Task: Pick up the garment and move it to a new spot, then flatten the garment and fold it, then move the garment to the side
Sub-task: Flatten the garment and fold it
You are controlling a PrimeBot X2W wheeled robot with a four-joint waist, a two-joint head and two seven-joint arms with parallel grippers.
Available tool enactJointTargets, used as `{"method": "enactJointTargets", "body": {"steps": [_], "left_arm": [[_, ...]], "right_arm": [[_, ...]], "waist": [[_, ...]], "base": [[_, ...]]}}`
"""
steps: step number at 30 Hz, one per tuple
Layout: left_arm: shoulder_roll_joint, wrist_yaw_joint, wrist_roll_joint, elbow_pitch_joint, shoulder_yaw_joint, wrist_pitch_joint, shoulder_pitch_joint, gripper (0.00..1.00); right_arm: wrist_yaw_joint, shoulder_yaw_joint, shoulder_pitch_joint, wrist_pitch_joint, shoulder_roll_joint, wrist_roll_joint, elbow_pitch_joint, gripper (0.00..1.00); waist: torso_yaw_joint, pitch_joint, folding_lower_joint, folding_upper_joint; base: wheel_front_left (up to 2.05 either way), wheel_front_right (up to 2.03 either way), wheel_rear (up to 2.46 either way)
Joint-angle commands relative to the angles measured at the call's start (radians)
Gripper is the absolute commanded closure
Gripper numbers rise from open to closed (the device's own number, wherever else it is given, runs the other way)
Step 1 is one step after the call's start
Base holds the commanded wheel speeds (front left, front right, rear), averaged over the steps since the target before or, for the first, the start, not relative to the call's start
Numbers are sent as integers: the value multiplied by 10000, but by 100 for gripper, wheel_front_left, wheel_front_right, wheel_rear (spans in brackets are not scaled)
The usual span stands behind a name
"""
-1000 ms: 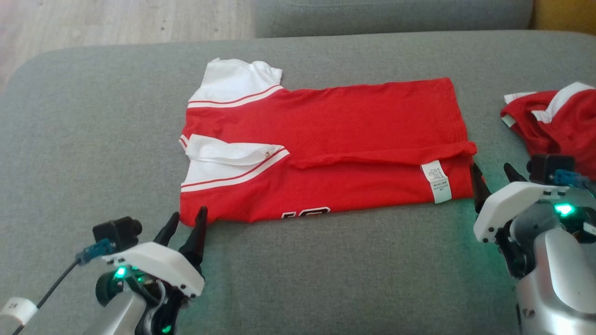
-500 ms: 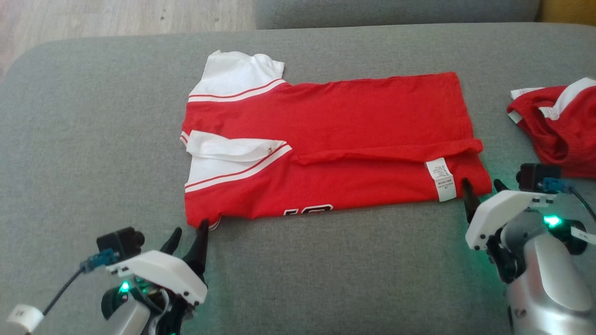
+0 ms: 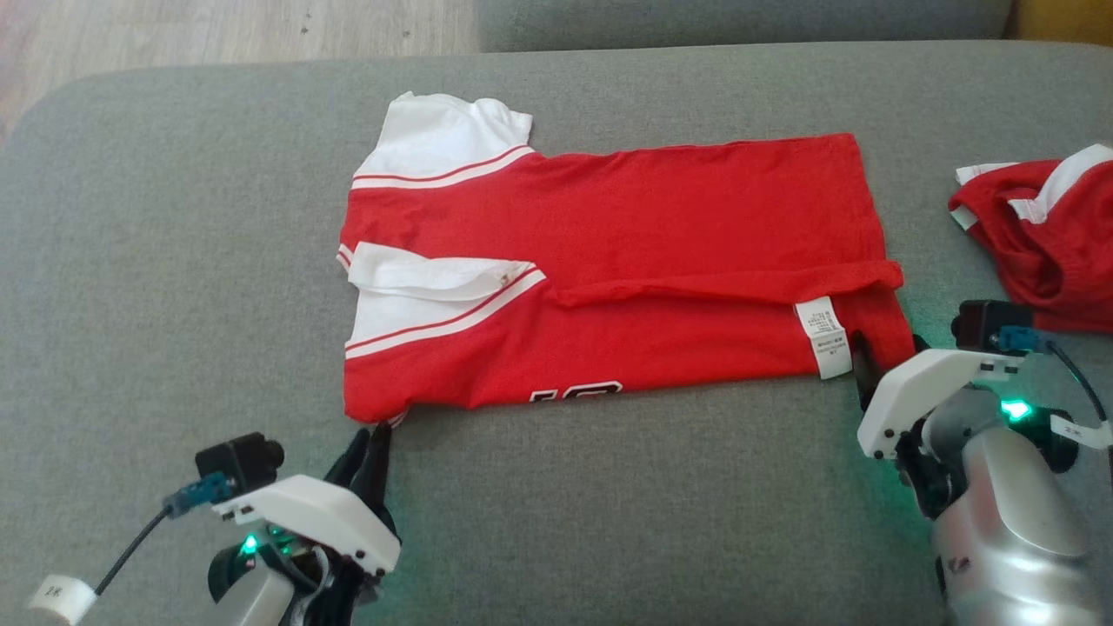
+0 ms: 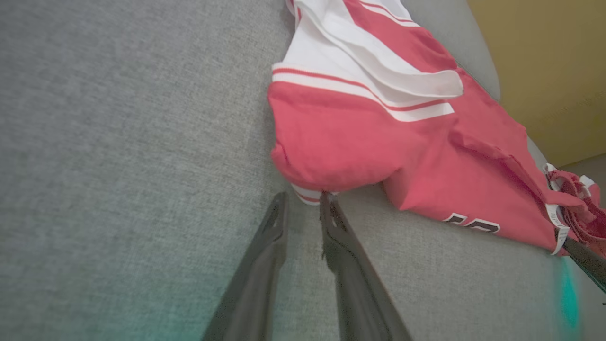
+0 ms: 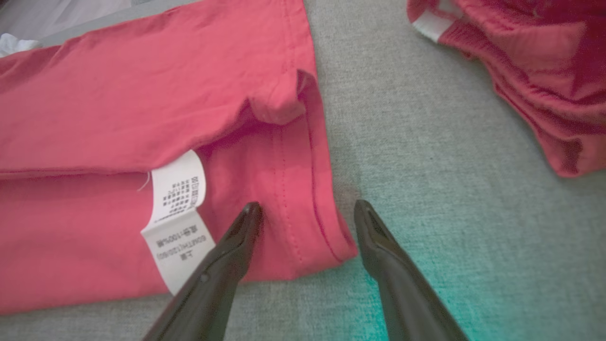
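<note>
The garment (image 3: 609, 261), a red shirt with white sleeves and a white care label, lies folded lengthwise on the grey sofa. My left gripper (image 3: 372, 432) is at its near left corner. In the left wrist view its fingers (image 4: 277, 222) stand narrowly apart, with the striped sleeve hem (image 4: 303, 196) right at the tips of the left gripper (image 4: 304, 198). Whether they pinch it I cannot tell. My right gripper (image 3: 880, 361) is open at the near right corner. In the right wrist view the right gripper (image 5: 307, 208) straddles the red hem (image 5: 303, 222) beside the label (image 5: 177, 213).
A second red and white garment (image 3: 1043, 235) lies crumpled at the sofa's right, close to my right arm. The sofa seat (image 3: 174, 261) stretches wide to the left and front. A back cushion (image 3: 739, 17) and wooden floor (image 3: 217, 30) lie beyond.
The left gripper's fingers have drawn much closer together at the sleeve corner. The right gripper has come down over the hem corner. The camera has shifted slightly.
</note>
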Motion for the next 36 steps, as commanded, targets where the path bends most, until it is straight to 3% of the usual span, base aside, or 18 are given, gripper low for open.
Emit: {"method": "enactJointTargets", "body": {"steps": [1, 2, 3, 10, 18, 19, 20, 22, 23, 25, 26, 27, 28, 29, 30, 31, 36], "left_arm": [[160, -78, -26, -289, 415, -198, -413, 54], [169, -86, -29, -357, 433, -234, -402, 17], [177, -82, -41, -451, 481, -303, -384, 0], [300, 161, -181, -968, 835, -483, -305, 0], [115, 312, -360, -355, 864, -202, -747, 0], [60, 304, -390, -237, 862, -187, -813, 2], [-28, 262, -407, -17, 849, -215, -930, 49], [-101, 212, -412, 182, 846, -276, -1021, 76], [-136, 177, -416, 264, 841, -306, -1057, 95], [-199, 87, -432, 392, 830, -370, -1107, 100], [-218, 28, -421, 431, 818, -420, -1125, 100], [-238, -26, -417, 456, 820, -486, -1132, 100], [-248, -74, -398, 466, 824, -570, -1136, 100], [-243, -117, -363, 456, 828, -664, -1136, 100], [-233, -155, -327, 432, 841, -769, -1133, 100], [-214, -191, -295, 388, 866, -879, -1131, 100], [0, -339, -112, -124, 1003, -1365, -1060, 100]], "right_arm": [[65, 256, -414, -162, 43, -52, -145, 0], [65, 273, -450, -209, 43, -42, -89, 0], [65, 292, -487, -255, 44, -31, -39, 0], [65, 403, -721, -481, 45, 24, 227, 0], [65, 563, -1009, -572, 46, 80, 445, 0], [65, 586, -1042, -579, 46, 85, 495, 0], [65, 639, -1101, -586, 46, 84, 602, 0], [65, 693, -1147, -608, 46, 106, 702, 0], [65, 721, -1166, -612, 46, 118, 752, 0], [65, 776, -1192, -615, 46, 157, 855, 0], [65, 797, -1196, -624, 46, 168, 897, 9], [65, 811, -1198, -640, 46, 183, 932, 27], [65, 826, -1197, -654, 46, 189, 963, 58], [65, 850, -1191, -673, 46, 201, 982, 67], [65, 864, -1177, -700, 46, 234, 983, 85], [65, 879, -1152, -720, 47, 268, 968, 96], [65, 945, -940, -941, 47, 605, 572, 100]], "waist": [[-10, 3, 0, 0], [-14, 12, 0, 0], [-18, 21, 0, 0], [-55, 88, 0, 0], [-232, 336, 0, 0], [-250, 364, 0, 0], [-275, 414, 0, 0], [-293, 447, 0, 0], [-296, 458, 0, 0], [-290, 465, 0, 0], [-283, 464, 0, 0], [-273, 458, 0, 0], [-262, 445, 0, 0], [-250, 427, 0, 0], [-234, 397, 0, 0], [-218, 361, 0, 0], [-168, 52, 0, 0]], "base": [[0, 0, 0], [0, 0, 0], [0, 0, 0], [0, 0, 0], [0, 0, 0], [0, 0, 0], [0, 0, 0], [0, 0, 0], [0, 0, 0], [0, 0, 0], [0, 0, 0], [0, 0, 0], [0, 0, 0], [0, 0, 0], [0, 0, 0], [0, 0, 0], [0, 0, 0]]}}
